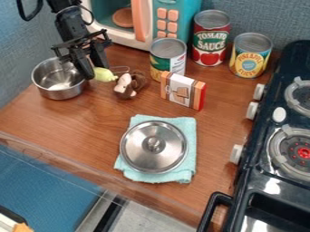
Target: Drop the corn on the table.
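The black gripper (97, 71) hangs at the upper left, beside the right rim of the steel pot. It is shut on the corn (105, 74), a small yellow-green piece whose left end lies between the fingertips and whose other end sticks out to the right. Whether the corn touches the wooden table (79, 120) cannot be told. A brown and cream toy figure lies just right of the corn.
Left of the gripper is the steel pot (47, 86); the toy figure (126, 86) lies right. Behind stand a toy microwave (172, 4) and cans (167, 52). A small box (183, 90), a lid (153, 147) on a cloth (187, 127) and the stove (266, 167) lie farther right and nearer.
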Controlling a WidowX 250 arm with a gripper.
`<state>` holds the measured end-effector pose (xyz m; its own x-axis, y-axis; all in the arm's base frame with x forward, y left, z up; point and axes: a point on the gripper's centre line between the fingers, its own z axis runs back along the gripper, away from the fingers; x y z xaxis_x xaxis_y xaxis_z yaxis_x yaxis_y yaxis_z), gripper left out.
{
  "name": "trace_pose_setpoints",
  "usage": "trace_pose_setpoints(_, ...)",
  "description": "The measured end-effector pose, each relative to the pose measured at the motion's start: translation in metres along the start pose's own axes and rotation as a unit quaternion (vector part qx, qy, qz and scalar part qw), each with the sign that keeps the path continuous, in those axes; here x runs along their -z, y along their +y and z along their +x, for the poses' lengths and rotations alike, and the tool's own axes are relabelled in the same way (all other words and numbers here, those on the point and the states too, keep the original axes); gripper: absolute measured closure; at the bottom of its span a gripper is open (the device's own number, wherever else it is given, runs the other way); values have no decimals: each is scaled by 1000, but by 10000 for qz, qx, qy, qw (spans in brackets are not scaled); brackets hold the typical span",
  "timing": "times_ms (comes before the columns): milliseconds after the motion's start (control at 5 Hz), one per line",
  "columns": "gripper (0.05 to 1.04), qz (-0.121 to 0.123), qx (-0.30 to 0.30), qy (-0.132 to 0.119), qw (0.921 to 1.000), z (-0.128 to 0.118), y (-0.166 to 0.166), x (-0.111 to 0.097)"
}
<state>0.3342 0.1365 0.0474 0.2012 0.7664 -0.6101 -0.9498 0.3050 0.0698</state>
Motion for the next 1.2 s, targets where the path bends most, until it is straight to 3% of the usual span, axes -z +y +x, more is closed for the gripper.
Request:
trace_pose_setpoints(1000, 708, -136, 11, 215, 9997, 18, -22, -20)
trace_pose_setpoints(1200, 708, -94, 116, 268, 9995, 11, -30, -17)
